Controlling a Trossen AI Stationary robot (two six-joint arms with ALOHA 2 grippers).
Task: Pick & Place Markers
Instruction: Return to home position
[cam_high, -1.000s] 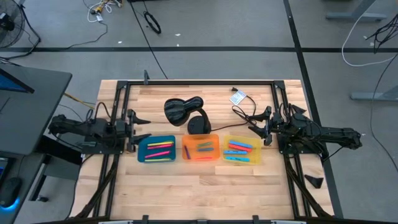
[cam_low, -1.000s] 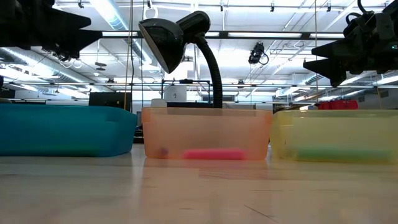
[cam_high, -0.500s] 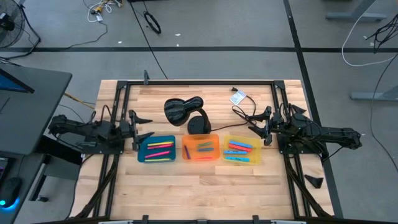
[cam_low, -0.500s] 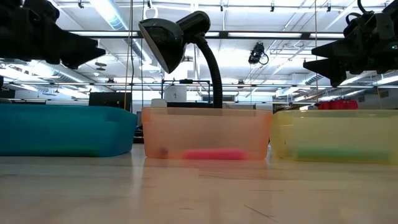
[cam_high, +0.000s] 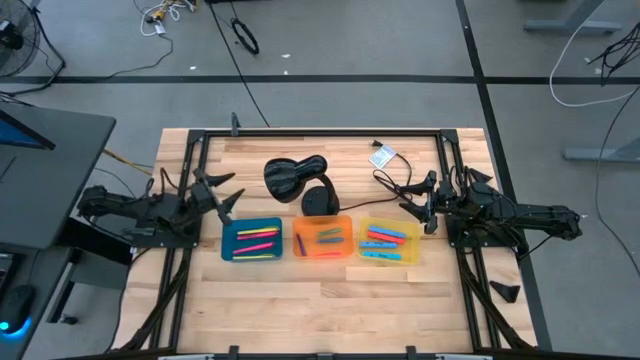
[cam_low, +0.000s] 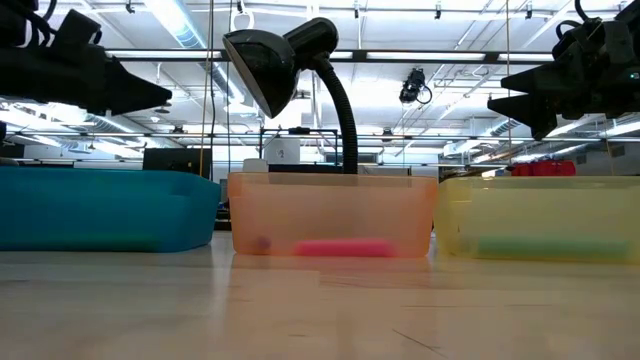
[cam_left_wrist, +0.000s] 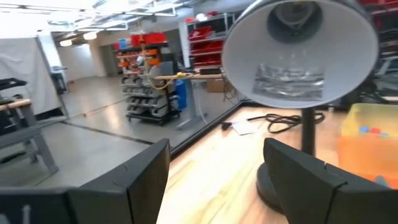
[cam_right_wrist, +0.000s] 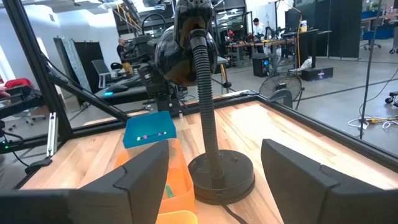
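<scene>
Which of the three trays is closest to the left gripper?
The blue tray, at the left end of the row, just beside the left gripper. The orange tray sits in the middle, and the yellow tray is farthest away.

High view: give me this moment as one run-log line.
markers: in blue tray, orange tray, yellow tray | left gripper: open, empty, beside blue tray | right gripper: open, empty, beside yellow tray
</scene>
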